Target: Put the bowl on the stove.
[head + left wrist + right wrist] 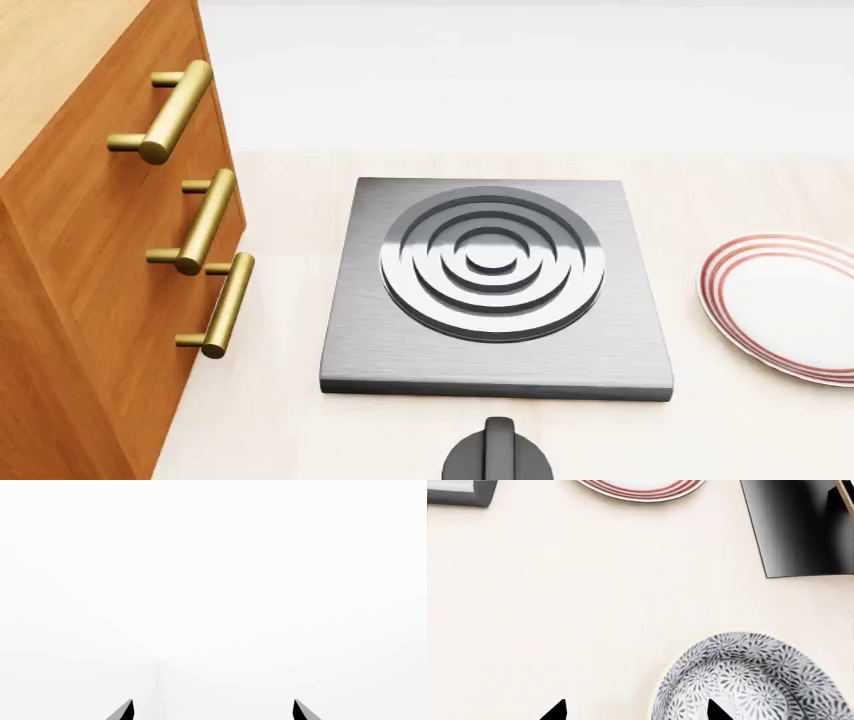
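Note:
The speckled grey-blue bowl (754, 680) shows only in the right wrist view, resting on the pale counter. My right gripper (636, 712) is open. One fingertip (715, 711) is over the bowl's inside and the other is over bare counter, so the bowl's rim lies between them. I cannot tell whether they touch it. The stove (494, 290), a dark grey slab with a ring burner, lies in the middle of the head view, and its corner shows in the right wrist view (460, 492). My left gripper (213, 711) is open and empty, facing a blank white surface. Neither gripper shows in the head view.
A white plate with red rings (787, 305) lies right of the stove and also shows in the right wrist view (640, 487). A round black knob (497, 455) sits in front of the stove. A wooden cabinet with brass handles (200, 225) stands at the left. A dark grey panel (794, 530) lies beyond the bowl.

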Controlling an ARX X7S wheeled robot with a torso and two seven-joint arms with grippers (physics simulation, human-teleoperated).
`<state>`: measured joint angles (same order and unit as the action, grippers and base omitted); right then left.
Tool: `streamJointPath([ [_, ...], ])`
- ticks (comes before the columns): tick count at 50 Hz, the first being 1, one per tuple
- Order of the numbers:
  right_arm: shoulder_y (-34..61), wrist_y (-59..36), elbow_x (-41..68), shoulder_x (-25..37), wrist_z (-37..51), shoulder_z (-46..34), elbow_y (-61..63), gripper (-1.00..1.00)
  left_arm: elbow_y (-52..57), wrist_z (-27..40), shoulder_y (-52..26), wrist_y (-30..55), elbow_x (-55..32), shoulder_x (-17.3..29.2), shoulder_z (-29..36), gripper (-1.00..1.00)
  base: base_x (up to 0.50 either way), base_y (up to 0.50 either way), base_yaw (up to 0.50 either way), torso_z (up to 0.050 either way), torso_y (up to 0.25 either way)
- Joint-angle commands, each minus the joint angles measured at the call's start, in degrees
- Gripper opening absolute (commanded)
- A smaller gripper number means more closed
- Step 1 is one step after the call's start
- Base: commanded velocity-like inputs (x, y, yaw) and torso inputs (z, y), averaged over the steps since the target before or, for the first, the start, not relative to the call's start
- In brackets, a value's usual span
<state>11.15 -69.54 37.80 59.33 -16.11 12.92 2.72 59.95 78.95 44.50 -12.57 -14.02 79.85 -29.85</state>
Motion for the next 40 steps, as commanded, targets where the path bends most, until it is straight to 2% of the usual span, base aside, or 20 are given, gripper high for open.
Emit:
streamJointPath([
  [1,-2.0,2.5,-2.8,-2.4,0.4,0.7,-2.2,1.00,0.1,-1.8,0.4,-1.4,-1.2,-0.5,-1.4,1.00,0.00,0.00,0.00,0.000,0.000],
  [15,0.3,5.4,-5.8,-4.8,1.6,-4.5,-6.1,1.00,0.1,-2.0,0.4,-1.6,-1.2,-0.6,-1.4,1.00,0.00,0.00,0.00,0.000,0.000],
  [40,-4.1,8.6,-7.2,-7.0,3.6,-2.2,-10.1,1.00,0.1,-2.2,0.4,-1.7,-1.4,-0.7,-1.8,1.00,0.00,0.00,0.00,0.000,0.000],
])
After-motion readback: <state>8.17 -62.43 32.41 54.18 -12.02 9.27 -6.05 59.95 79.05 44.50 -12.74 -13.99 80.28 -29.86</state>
